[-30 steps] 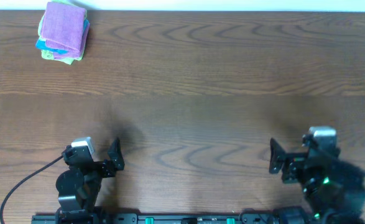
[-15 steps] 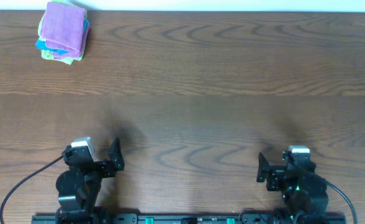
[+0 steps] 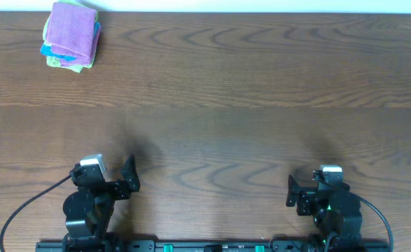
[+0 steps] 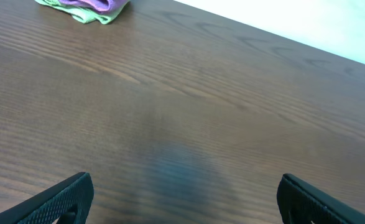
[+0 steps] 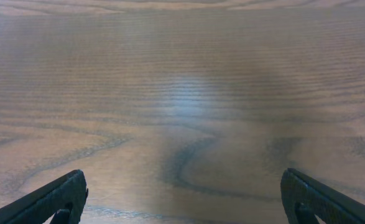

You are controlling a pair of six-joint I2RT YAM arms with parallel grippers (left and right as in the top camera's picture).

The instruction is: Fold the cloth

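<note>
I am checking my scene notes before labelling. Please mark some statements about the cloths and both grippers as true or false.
1. The cloths lie stacked at the far left corner. True.
2. The left gripper holds a cloth. False: it is open and empty.
3. The right gripper is open. True.
4. A cloth lies spread between the arms. False: only bare table is there.

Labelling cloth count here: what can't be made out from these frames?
- Overhead: the cloth stack is small. The purple cloth on top covers the rest and only blue and green edges peek out, so the count is unclear.
- Left wrist: the cloth stack is cut off by the top edge; only a purple and green sliver shows.
- Right wrist: no cloth in frame, just table.
</note>
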